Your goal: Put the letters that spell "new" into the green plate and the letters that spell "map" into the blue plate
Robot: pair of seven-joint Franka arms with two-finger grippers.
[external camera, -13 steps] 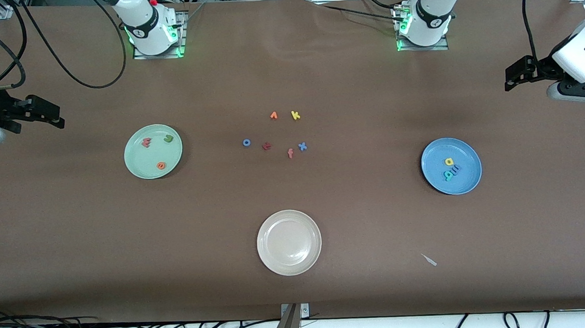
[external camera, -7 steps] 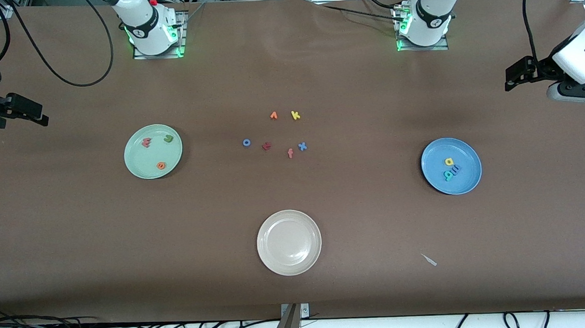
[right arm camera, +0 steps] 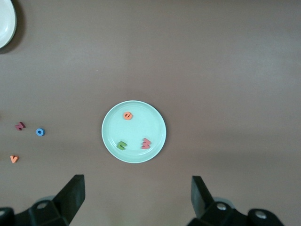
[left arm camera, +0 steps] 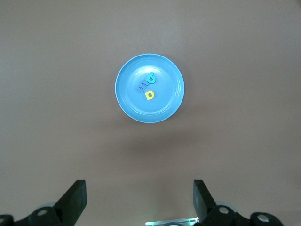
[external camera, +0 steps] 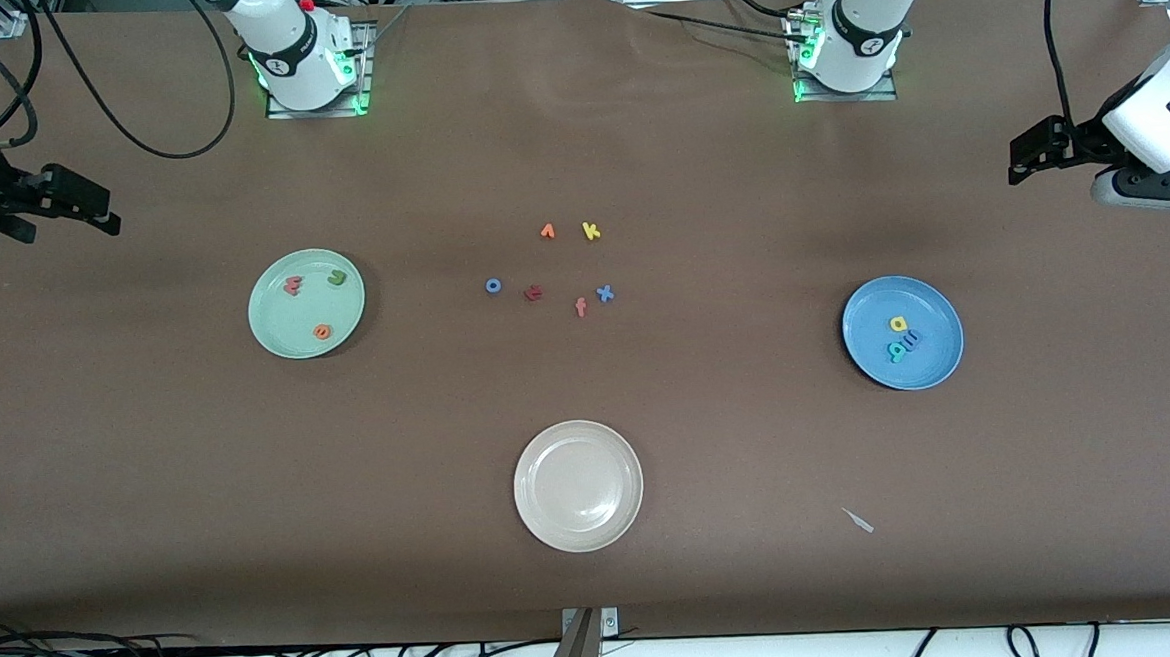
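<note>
Letters: green n (external camera: 337, 276), orange e (external camera: 322, 331) and pink w (external camera: 292, 285) lie in the green plate (external camera: 275, 330); yellow a (external camera: 898, 324), blue m (external camera: 910, 338) and teal p (external camera: 897, 352) lie bunched in the blue plate (external camera: 937, 365), the m touching the p.
Green plate: on the bench (external camera: 254, 506) toward the right arm's end, straight below the right wrist camera, its three letters spread apart.
Blue plate: toward the left arm's end, in the middle of the left wrist view ahead of the fingers (left arm camera: 75, 197).
Right hand: (external camera: 88, 206) pulled out over the bench edge, well apart from the green plate, fingers spread wide, holding nothing.
Left hand: (external camera: 1031, 150) over the other bench edge, well apart from the blue plate, fingers spread wide, holding nothing.
Leftovers: orange v (external camera: 547, 231), yellow k (external camera: 591, 231), blue o (external camera: 493, 285), a red letter (external camera: 533, 292), salmon f (external camera: 581, 308) and blue x (external camera: 604, 292) sit mid-bench between the two hands; a beige plate (external camera: 555, 525) lies bare, nearer the front camera.
Key relation: each plate lies inward from its own arm's hand, and the loose cluster is about equally distant from both; none of it belongs to either word.
Progress: by the look of it both words are sorted and the job is complete, with no further grasp called for.
Risk: slight; a needless reach could nudge the light foam pieces.
</note>
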